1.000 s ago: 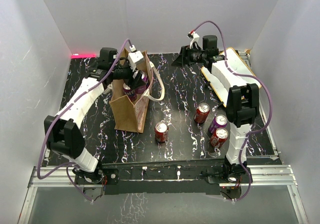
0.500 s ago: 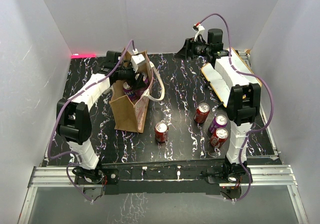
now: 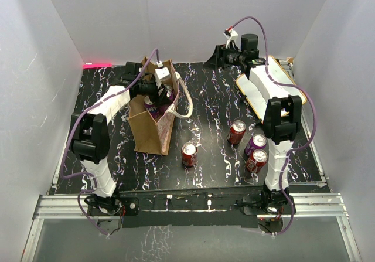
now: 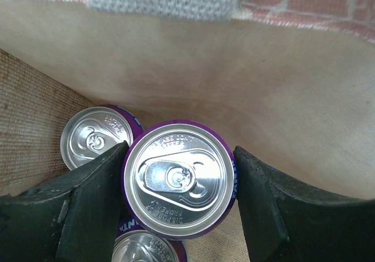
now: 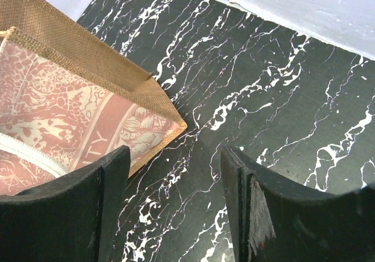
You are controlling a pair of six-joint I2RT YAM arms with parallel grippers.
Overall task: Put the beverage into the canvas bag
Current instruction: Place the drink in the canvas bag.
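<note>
The brown canvas bag [image 3: 153, 130] stands upright at the left middle of the table, cream handles hanging to its right. My left gripper [image 3: 154, 93] reaches down into its open top. In the left wrist view it [image 4: 179, 180] is shut on a purple beverage can [image 4: 179, 177], one finger against each side. Two more purple cans [image 4: 96, 142] stand below it on the bag's floor. My right gripper [image 3: 215, 57] is open and empty at the back of the table. Its wrist view [image 5: 176, 203] shows bare table between its fingers and a corner of the bag [image 5: 70, 109].
A red can [image 3: 188, 155] stands in front of the bag. A red can [image 3: 236, 132], a purple can [image 3: 255, 144] and another red can [image 3: 256, 160] stand by the right arm. A flat tan-edged board [image 3: 252, 99] lies at the right under that arm.
The left arm's elbow has swung in and up while its gripper stayed in the bag with the can. The right gripper has drawn back toward the rear wall.
</note>
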